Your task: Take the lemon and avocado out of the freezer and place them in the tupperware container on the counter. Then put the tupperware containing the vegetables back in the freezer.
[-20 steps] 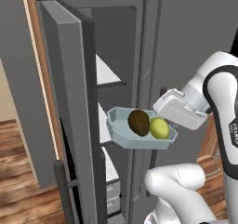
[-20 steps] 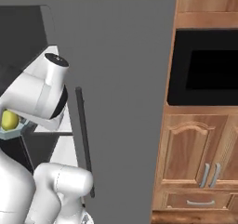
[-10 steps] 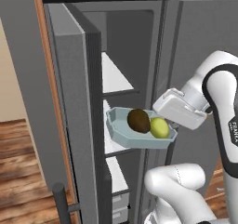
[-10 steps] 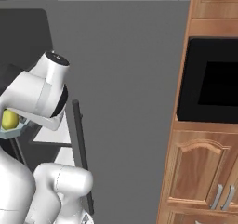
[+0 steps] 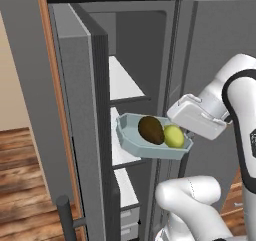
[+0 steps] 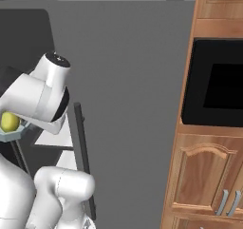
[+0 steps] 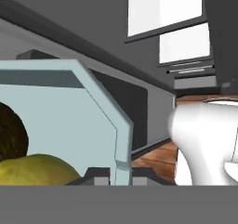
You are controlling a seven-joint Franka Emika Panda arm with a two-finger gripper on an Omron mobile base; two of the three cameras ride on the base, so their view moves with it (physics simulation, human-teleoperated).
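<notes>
The pale blue tupperware container [image 5: 131,136] hangs in the air in front of the open freezer [image 5: 145,45], level with its middle white shelf [image 5: 120,155]. The dark avocado [image 5: 150,130] and the yellow-green lemon [image 5: 173,136] lie side by side inside it. My gripper [image 5: 187,134] is shut on the tub's right rim. In the hand view the tub wall [image 7: 69,116] stands close up, with the lemon [image 7: 37,172] and avocado [image 7: 10,135] in front of it and my gripper [image 7: 120,174] pinching the rim. The lemon [image 6: 9,122] peeks out beside my arm. The counter is out of view.
The freezer's open door [image 5: 75,110] stands at the left, its bar handle [image 5: 65,215] low down. An upper white shelf [image 5: 122,82] and grey drawers [image 5: 129,217] line the compartment. The shut right door [image 6: 128,81] and a wooden oven cabinet [image 6: 218,85] lie to the right.
The whole picture has shifted: the camera has moved, so the freezer and oven cabinet have slid right in view. The tub with both fruits has stayed in my grip.
</notes>
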